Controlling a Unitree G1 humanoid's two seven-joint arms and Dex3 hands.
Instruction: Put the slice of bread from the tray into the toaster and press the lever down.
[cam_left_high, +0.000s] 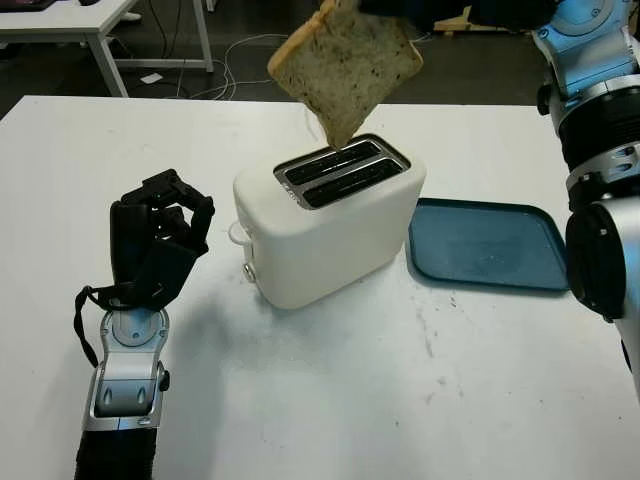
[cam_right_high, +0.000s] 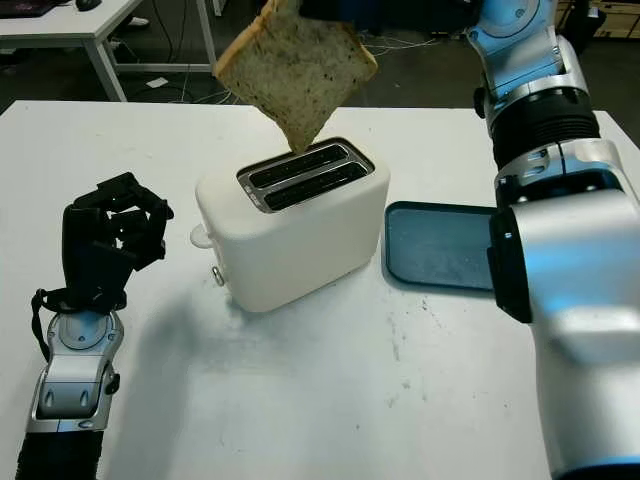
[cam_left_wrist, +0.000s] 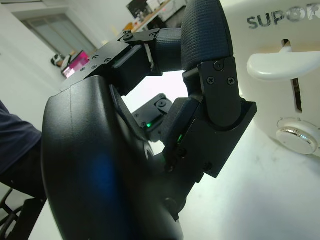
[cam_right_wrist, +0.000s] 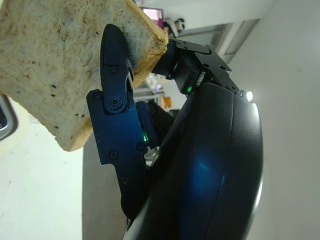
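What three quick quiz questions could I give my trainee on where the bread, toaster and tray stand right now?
1. True or false: the slice of bread is already seated in a slot of the toaster.
2. Which hand holds the bread? A) left hand B) right hand C) neither
3. Fill in: the blue tray on the table carries ____.

Key
1. False. The slice hangs tilted, one corner pointing down just above the slots.
2. B. The right hand pinches it from the side; the left hand is curled, holding nothing, on the toaster's lever side.
3. Nothing.
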